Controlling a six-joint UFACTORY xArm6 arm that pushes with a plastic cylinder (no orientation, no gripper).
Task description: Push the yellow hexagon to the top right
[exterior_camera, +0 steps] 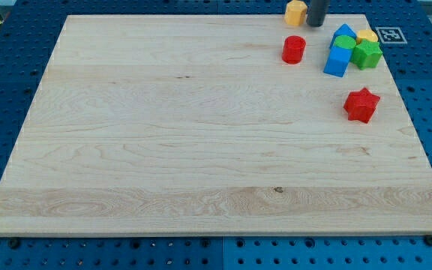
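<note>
Single camera view of a pale wooden worktop (201, 150) resting on a blue perforated base (6, 45). The left and centre of the frame hold no blocks; all blocks lie in the upper right.

Reading left to right: a red cylinder (293, 49) stands alone. Above it, at the worktop's top edge, is the yellow hexagon (296, 12), the task's block. Just beside it on the right is the end effector, a dark rod whose lower end, my tip (315, 25), appears to touch or nearly touch the hexagon's right face; contact cannot be confirmed. The rod has no jaws, so it neither opens nor holds anything.

Further right sits a tight cluster: a blue block (337, 61), a second blue block (343, 34) behind it, two green blocks (366, 54) and a yellow block (367, 37), their shapes partly hidden. A red star (361, 104) lies apart, below.

Judgement: with my tip on the hexagon's right, a rightward push seems to require repositioning to its left side; the cluster crowds the destination corner.
</note>
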